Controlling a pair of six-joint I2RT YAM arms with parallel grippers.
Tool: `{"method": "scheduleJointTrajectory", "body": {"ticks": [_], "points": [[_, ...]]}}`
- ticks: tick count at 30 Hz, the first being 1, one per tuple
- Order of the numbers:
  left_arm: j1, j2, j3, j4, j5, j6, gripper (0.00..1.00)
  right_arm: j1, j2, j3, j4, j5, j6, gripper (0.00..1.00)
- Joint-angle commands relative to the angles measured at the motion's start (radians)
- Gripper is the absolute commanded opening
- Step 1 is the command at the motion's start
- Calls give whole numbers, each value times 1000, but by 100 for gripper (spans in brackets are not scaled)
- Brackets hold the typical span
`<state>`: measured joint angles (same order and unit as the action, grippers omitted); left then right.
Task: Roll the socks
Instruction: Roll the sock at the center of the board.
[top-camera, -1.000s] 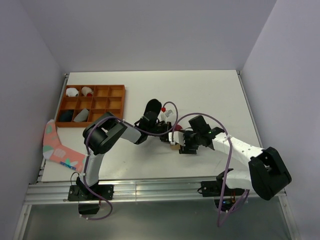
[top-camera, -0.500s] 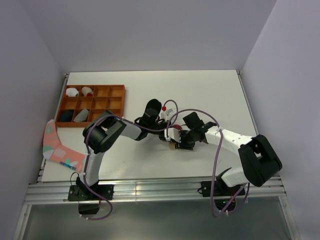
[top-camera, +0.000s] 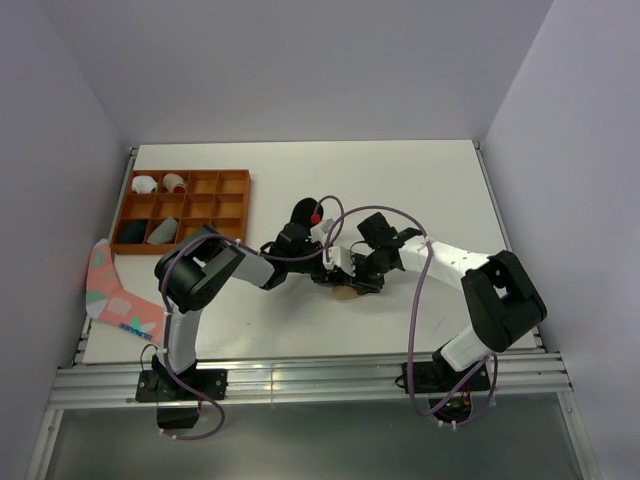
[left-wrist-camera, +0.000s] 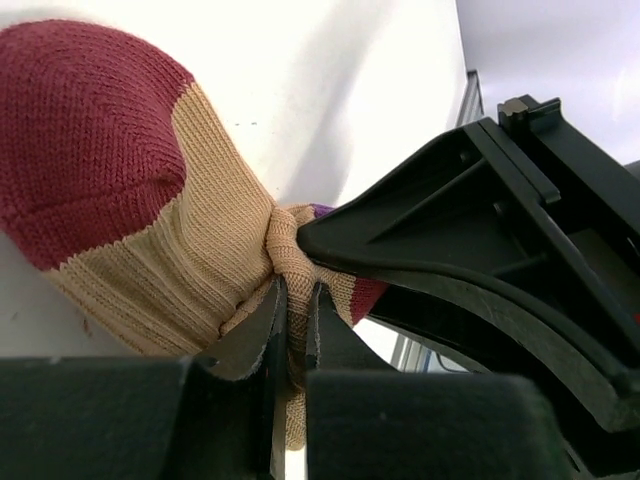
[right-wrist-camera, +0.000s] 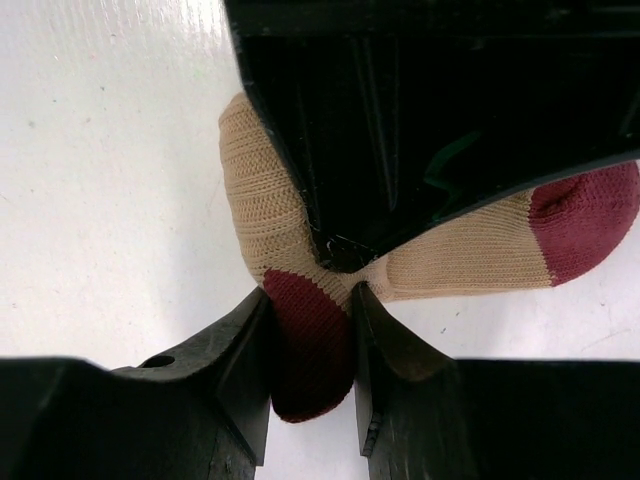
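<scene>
Both grippers meet mid-table (top-camera: 430, 190), right over the tan sock (left-wrist-camera: 170, 240). The left gripper (left-wrist-camera: 290, 325) is closed down almost all the way and has a bunched-up fold of the tan knit pinched between its tips. One maroon end of the sock balloons out just ahead of those tips, lying flat on the table.

The right gripper (right-wrist-camera: 310, 335) faces it from the opposite side, pretty much nose to nose with the left one. Its fingers (right-wrist-camera: 240, 350) are partly closed with the sock's other maroon patch wedged between them. The fabric presses against both inner faces, so it has hold of that bit. In its wrist view the tan body spreads out just past the fingertips, tucked under the left gripper's black housing.

From above, the sock is mostly buried under the two gripper heads, and only a scrap of tan peeks out on their near side.

Well away, out past the left arm's elbow, a pink sock (top-camera: 115, 295) lies at the table's edge. An orange divided tray (top-camera: 200, 174) sits just beyond it, with small bundles in a few compartments.
</scene>
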<state>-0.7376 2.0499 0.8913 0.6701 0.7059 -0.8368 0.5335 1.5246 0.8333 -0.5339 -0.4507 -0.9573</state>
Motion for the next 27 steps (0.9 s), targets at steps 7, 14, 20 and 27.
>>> {"method": "scheduleJointTrajectory", "body": {"ticks": [7, 14, 20, 27], "points": [[-34, -31, -123, -169, -293, 74, 18, -33, 80, 69, -139, -75, 32, 24], [-43, -72, -163, -90, -325, 84, 24, -63, 144, 116, -210, -114, 22, 24], [-52, -123, -206, -29, -371, 113, 30, -79, 189, 145, -255, -131, 12, 24], [-55, -207, -275, 57, -450, 139, 38, -96, 262, 205, -314, -140, 14, 24]]}}
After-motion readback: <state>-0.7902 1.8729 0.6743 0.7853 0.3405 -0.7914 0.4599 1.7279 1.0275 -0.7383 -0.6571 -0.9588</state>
